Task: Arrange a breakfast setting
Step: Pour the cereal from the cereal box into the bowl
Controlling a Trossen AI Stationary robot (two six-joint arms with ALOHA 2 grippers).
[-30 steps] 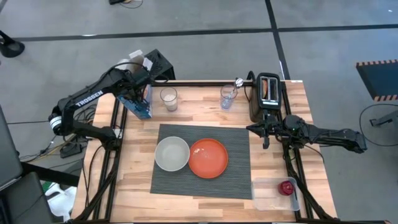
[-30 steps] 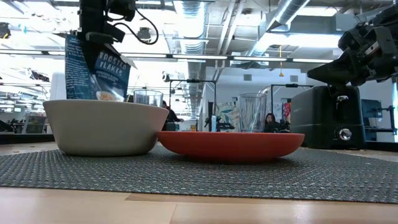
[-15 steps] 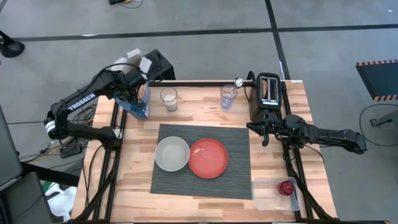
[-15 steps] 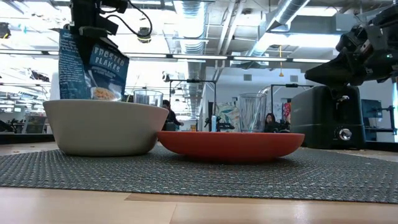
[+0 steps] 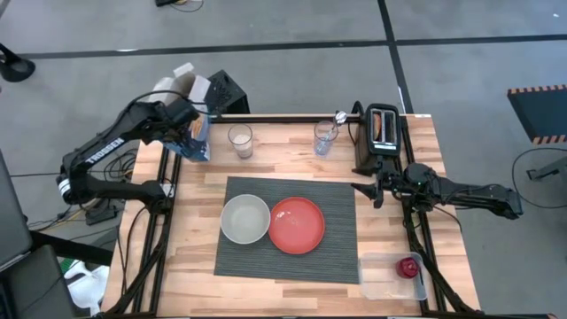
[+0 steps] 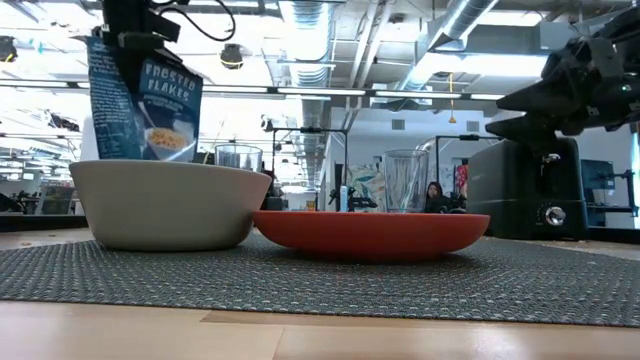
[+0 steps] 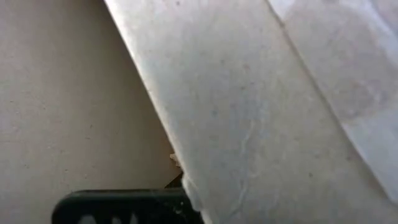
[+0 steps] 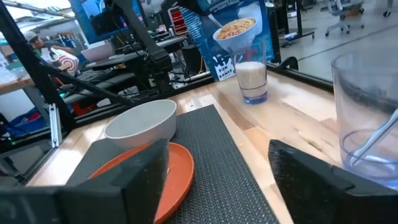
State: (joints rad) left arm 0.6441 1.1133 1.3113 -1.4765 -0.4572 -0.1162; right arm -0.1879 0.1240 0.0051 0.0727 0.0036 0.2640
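My left claw [image 5: 188, 127] is clamped on the cereal box [image 5: 197, 137], held up over the counter's [image 5: 266, 142] far left corner, box well apart from the bowl [image 5: 245, 219]. My right claw [image 5: 376, 188] hangs wide, holding nothing, just in front of the toaster [image 5: 380, 135].

Step in hand, I reckon: bring box over bowl & pour. To do it well: keep grip firm, carry box high enough to clear the near glass [image 5: 239, 140], stop w/ open top over bowl centre, tip slowly so flakes don't spill onto the mat [image 5: 288, 229].

Count: 1 mat, 1 bowl & 1 plate [image 5: 297, 224] side by side on it, touching or nearly. 2 glasses; the 2nd glass [image 5: 325, 137] holds the spoon [image 5: 338, 118]. 1 toaster, 1 box. 1 red item [image 5: 408, 266] in a clear tray [image 5: 381, 275] at the near right corner.
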